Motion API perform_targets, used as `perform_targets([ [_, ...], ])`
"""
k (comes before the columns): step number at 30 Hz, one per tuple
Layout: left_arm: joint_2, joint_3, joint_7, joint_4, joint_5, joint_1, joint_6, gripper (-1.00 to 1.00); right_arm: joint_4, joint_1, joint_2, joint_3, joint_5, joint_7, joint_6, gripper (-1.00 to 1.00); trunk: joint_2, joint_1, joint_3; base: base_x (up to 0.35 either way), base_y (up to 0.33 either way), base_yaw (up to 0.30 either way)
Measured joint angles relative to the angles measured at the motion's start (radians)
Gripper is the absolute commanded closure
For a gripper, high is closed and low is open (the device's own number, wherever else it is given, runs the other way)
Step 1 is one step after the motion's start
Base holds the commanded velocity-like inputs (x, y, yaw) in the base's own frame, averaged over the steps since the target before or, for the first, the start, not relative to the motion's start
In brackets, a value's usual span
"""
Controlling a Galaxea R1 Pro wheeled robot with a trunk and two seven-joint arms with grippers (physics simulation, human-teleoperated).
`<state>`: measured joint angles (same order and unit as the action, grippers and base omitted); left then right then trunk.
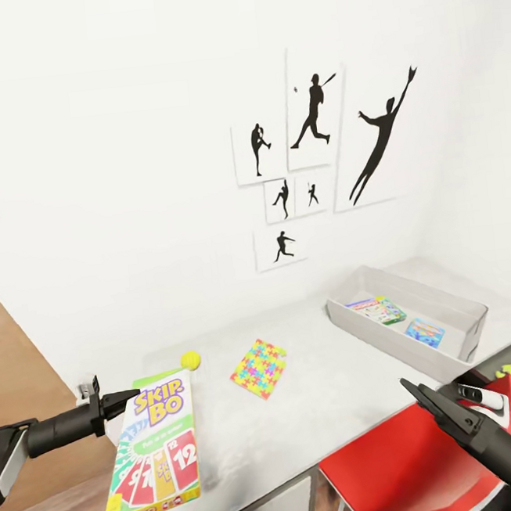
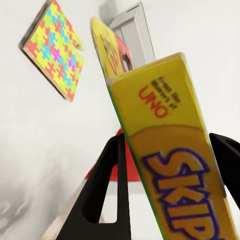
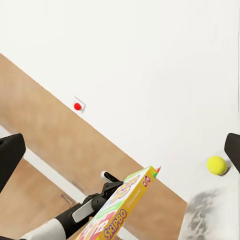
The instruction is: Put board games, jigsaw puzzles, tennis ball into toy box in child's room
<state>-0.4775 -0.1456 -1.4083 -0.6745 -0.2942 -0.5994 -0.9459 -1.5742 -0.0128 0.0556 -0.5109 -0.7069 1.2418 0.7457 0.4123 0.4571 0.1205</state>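
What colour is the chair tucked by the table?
Red: the chair has a glossy red seat, best seen in the head view, beside the grey table.

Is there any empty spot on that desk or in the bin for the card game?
The toy box has bare floor nearer its right end, beside two game boxes. The table is bare between the puzzle and the bin. Open around the tennis ball.

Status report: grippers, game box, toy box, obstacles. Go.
Left gripper shut on Skip-Bo box, held over table's near edge. Right gripper open, empty. Toy box holds two games. Ball, puzzle lie between.
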Motion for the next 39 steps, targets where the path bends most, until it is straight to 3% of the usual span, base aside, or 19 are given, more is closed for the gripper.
perform_targets([
  [24, 0.002, 0.004, -0.006, -0.042, 0.000, 0.000, 0.003, 1.00, 0.000, 0.001, 0.001, -0.011, -0.001, 0.002, 0.002, -1.00, -0.014, -0.008, -0.036, 0.000, 0.000, -0.202],
  [31, 0.001, 0.006, -0.089, -0.044, -0.002, 0.001, 0.005, 1.00, 0.000, 0.001, 0.001, -0.011, -0.001, 0.002, 0.003, -1.00, -0.014, -0.008, -0.044, 0.000, 0.000, -0.202],
  [39, -0.002, 0.005, -0.103, -0.044, -0.001, 0.002, 0.016, 1.00, 0.000, 0.001, 0.001, -0.011, -0.001, 0.002, 0.003, -1.00, -0.015, -0.008, -0.054, 0.000, 0.000, -0.202],
])
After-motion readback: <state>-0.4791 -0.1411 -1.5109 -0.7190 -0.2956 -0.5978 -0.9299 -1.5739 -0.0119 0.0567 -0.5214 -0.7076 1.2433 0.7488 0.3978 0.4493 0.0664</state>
